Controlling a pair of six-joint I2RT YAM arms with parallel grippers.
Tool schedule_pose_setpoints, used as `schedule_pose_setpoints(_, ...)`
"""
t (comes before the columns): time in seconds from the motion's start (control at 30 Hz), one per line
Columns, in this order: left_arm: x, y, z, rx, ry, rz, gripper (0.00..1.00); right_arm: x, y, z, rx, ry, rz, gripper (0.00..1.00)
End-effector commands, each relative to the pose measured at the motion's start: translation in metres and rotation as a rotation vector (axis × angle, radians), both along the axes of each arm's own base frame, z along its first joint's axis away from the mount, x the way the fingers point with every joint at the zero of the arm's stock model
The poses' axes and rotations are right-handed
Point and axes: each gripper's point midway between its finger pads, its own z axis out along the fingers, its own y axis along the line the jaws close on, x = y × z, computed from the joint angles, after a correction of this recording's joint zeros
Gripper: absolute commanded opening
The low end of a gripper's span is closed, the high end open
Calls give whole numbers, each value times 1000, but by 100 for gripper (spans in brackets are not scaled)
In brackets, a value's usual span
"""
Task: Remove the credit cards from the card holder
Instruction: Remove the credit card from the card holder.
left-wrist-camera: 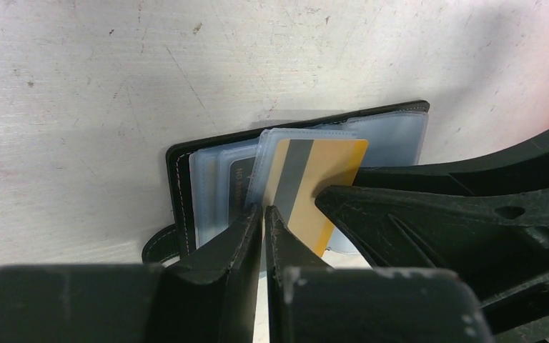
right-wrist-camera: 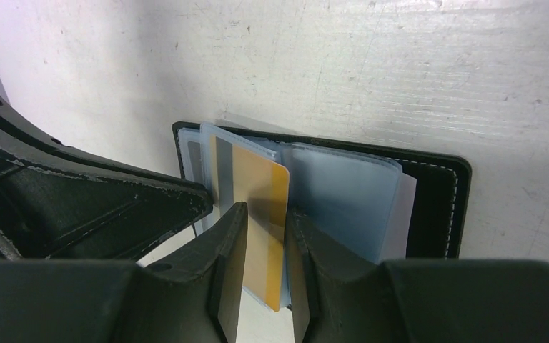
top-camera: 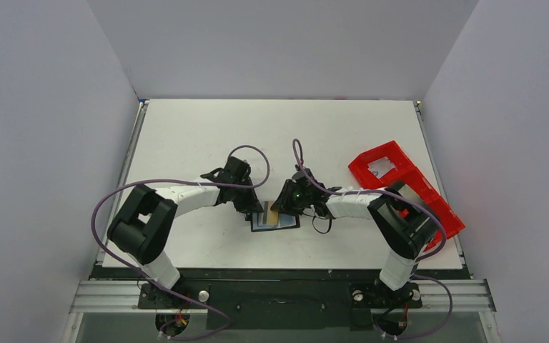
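The black card holder (top-camera: pixel 291 224) lies open on the table between both arms, its clear sleeves fanned up (left-wrist-camera: pixel 218 179) (right-wrist-camera: pixel 343 200). A yellow credit card (top-camera: pixel 274 214) with a grey stripe sticks partly out of one sleeve (left-wrist-camera: pixel 322 171) (right-wrist-camera: pixel 257 179). My left gripper (top-camera: pixel 256 211) (left-wrist-camera: pixel 264 211) is shut, its tips pinching the edge of that clear sleeve. From the other side, my right gripper (top-camera: pixel 284 204) (right-wrist-camera: pixel 266 214) has its jaws a little apart on either side of the card's free end. Other cards are hidden in the sleeves.
A red compartment tray (top-camera: pixel 400 179) stands at the right of the table, behind my right arm. The holder's black closing tab (left-wrist-camera: pixel 159 246) pokes out at its near corner. The two grippers' fingers (left-wrist-camera: pixel 436 214) (right-wrist-camera: pixel 114 207) are almost touching.
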Motion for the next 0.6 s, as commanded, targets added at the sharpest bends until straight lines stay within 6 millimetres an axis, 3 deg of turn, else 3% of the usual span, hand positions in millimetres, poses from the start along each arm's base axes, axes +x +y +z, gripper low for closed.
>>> schedule_pose_setpoints(0.0,-11,17,-28,80,54,16,5,7,1,3,57,-14,-23,23)
schedule_pose_setpoints(0.23,-19,25,-38,109,90,51,1,11,0,13,139,-25,-46,22)
schedule_pose_setpoints(0.57,-24,32,-44,132,112,80,0,8,-7,12,190,-11,-87,21)
